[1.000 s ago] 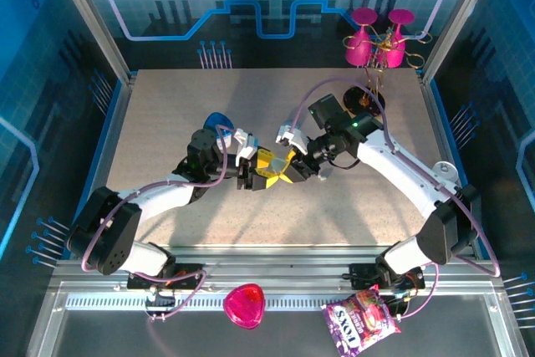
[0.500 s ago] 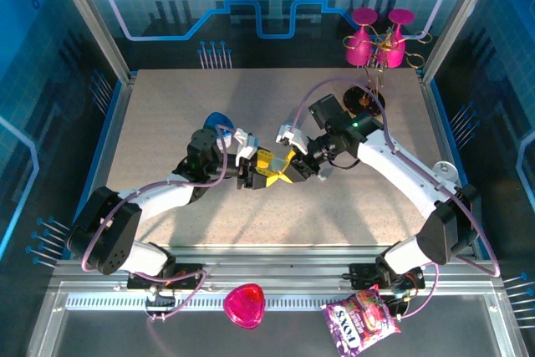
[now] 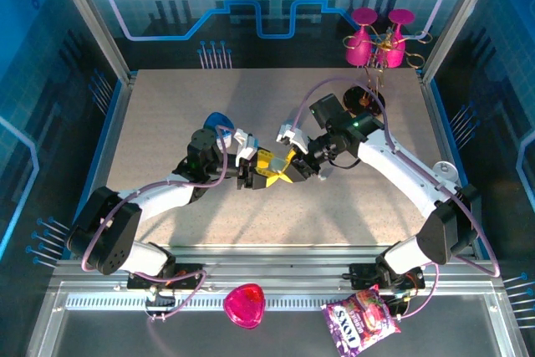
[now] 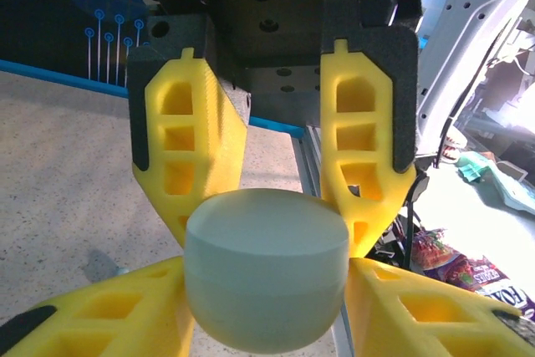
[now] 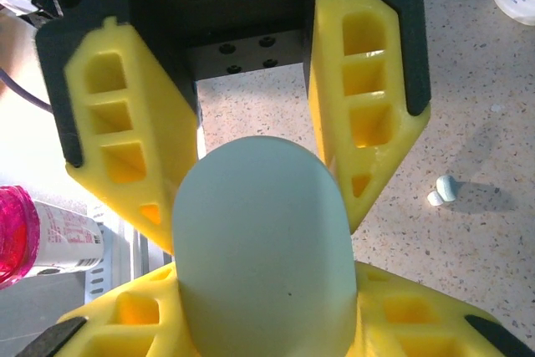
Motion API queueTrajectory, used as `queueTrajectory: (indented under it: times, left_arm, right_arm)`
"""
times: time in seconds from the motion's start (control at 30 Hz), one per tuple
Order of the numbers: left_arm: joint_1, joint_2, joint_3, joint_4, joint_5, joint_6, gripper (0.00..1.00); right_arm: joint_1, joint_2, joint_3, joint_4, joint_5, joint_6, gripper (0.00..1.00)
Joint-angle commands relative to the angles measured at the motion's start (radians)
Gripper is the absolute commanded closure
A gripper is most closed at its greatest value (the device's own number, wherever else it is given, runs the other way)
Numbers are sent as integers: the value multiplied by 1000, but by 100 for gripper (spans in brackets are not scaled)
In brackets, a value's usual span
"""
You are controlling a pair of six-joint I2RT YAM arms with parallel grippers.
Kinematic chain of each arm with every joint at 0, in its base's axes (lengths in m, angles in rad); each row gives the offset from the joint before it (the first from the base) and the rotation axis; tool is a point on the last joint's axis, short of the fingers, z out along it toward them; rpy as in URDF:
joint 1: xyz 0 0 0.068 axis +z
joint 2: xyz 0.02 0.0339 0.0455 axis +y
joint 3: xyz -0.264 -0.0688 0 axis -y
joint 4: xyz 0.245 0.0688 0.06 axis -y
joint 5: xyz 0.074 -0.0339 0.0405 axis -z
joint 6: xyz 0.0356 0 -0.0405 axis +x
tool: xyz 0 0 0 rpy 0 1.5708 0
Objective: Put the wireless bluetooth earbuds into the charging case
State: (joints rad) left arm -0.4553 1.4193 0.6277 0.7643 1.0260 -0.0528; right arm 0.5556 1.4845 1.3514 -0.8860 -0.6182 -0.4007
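so over the last second the left gripper (image 4: pixel 273 236) has pinched in while the right gripper (image 5: pixel 261 223) hasn't budged, and from above the arms have barely shifted, both still meeting mid-table. Now the charging case (image 4: pixel 266 277), a pale rounded pebble, is clamped from two sides at once: the left's yellow fingers (image 4: pixel 188 156) press on both flanks, and the right's are closed around it too, crossing the other pair. My read is that this is the setup for working the lid open, since the case still looks shut with no seam gap I can spot, so nothing is inserted yet. Views differ a lot here. The overhead one gives the layout, two arms nose to nose with yellow tips interlocked, and the case itself shows between them. The wrist cams give the case up close, held off the table (image 5: pixel 468 81). The right wrist cam also catches one earbud (image 5: pixel 443 190) lying loose on the speckled surface off to the side, well apart from the case, which is just a tiny white blob from above
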Motion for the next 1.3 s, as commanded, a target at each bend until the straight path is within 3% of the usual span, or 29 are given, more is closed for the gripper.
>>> queueTrajectory:
  times: [0.0,0.13,0.3,0.43,0.53,1.27]
  left_arm:
    - [-8,-3,26,8,36,3,55]
    - [-7,-4,26,7,38,2,61]
    - [-6,-2,24,11,40,5,69]
    - [-5,0,23,26,49,5,70]
    - [-2,-1,22,28,61,10,73]
    - [2,-16,-3,35,95,83,72]
  right_arm:
    - [-11,-3,4,-4,-4,-2,67]
    - [-11,-3,3,-4,-2,-4,66]
    - [-13,-18,2,0,9,-7,58]
    - [-23,-34,-14,21,11,5,45]
    - [-35,-47,-27,35,11,15,42]
    - [-123,-163,-121,220,66,158,37]
